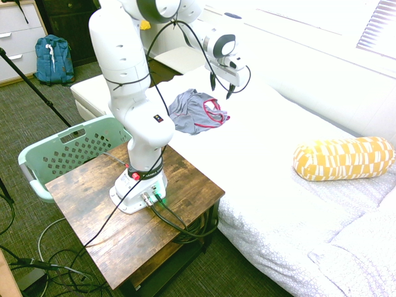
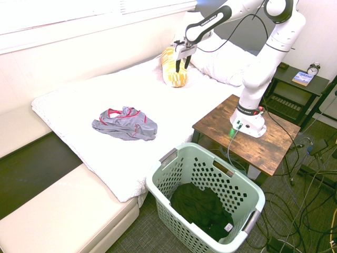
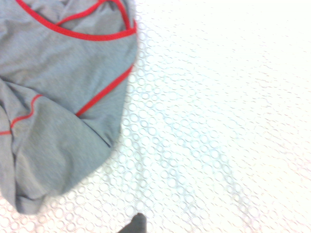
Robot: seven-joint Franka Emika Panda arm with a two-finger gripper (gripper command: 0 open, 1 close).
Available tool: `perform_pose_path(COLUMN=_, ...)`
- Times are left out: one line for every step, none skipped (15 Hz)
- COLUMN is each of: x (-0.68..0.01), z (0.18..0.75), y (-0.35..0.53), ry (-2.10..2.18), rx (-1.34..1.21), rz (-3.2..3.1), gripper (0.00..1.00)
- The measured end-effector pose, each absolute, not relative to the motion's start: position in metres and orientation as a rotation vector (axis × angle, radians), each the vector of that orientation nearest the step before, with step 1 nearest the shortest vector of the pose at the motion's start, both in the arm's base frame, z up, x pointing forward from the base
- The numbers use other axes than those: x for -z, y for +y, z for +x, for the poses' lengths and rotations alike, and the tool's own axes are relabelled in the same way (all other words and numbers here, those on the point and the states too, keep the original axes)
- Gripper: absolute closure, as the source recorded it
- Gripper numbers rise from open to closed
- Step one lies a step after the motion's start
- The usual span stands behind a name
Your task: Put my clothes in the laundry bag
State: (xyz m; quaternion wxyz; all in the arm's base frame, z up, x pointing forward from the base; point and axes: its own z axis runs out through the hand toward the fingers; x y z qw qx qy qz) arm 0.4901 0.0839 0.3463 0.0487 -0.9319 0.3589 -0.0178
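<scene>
Bedroom, green carpet. White bed point(image 1: 272, 161) runs along the wall; wooden surface point(image 1: 93, 210) stands beside it. Yellow patterned bolster point(image 1: 343, 158) lies on the bed. Clothes point(image 1: 197, 111): crumpled grey fabric with red trim, flat on the bed cover, well apart from the laundry bag point(image 2: 210, 200) on the floor, which has dark fabric inside. Pincer point(image 1: 221, 88) hangs above the bed near the clothes, fingers parted wide, empty.

A crumpled grey fabric garment with red trim point(image 1: 197, 111) lies flat on the bed; the pale mint-green perforated plastic basket point(image 2: 206, 197) stands upright on the floor.
</scene>
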Motion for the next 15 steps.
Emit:
perform_pose_path(x=-0.332, z=0.508, y=0.098, ry=1.071, rx=0.026, rz=-2.839, gripper=0.0)
perform_pose_path(x=-0.316, z=0.525, y=0.109, ry=1.05, rx=0.003, rz=-2.839, gripper=0.0)
perform_pose_path(x=-0.298, z=0.541, y=0.12, ry=1.025, rx=-0.017, rz=-2.843, gripper=0.0)
perform_pose_path(x=-0.277, z=0.556, y=0.131, ry=0.995, rx=-0.041, rz=-2.85, gripper=0.0)
perform_pose_path(x=-0.253, z=0.567, y=0.144, ry=0.965, rx=-0.074, rz=-2.859, gripper=0.0)
perform_pose_path(x=-0.227, z=0.577, y=0.157, ry=0.939, rx=-0.108, rz=-2.866, gripper=0.0)
perform_pose_path(x=-0.202, z=0.587, y=0.169, ry=0.917, rx=-0.137, rz=-2.868, gripper=0.0)
perform_pose_path(x=-0.178, z=0.597, y=0.179, ry=0.9, rx=-0.165, rz=-2.869, gripper=0.0)
perform_pose_path(x=-0.154, z=0.608, y=0.184, ry=0.888, rx=-0.183, rz=-2.87, gripper=0.0)
perform_pose_path(x=-0.128, z=0.618, y=0.186, ry=0.879, rx=-0.202, rz=-2.872, gripper=0.0)
perform_pose_path(x=-0.102, z=0.626, y=0.185, ry=0.872, rx=-0.224, rz=-2.872, gripper=0.0)
perform_pose_path(x=-0.074, z=0.632, y=0.181, ry=0.866, rx=-0.25, rz=-2.877, gripper=0.0)
perform_pose_path(x=-0.044, z=0.636, y=0.176, ry=0.871, rx=-0.275, rz=-2.883, gripper=0.0)
perform_pose_path(x=-0.02, z=0.639, y=0.175, ry=0.872, rx=-0.307, rz=-2.882, gripper=0.0)
perform_pose_path(x=-0.003, z=0.642, y=0.179, ry=0.868, rx=-0.346, rz=-2.875, gripper=0.0)
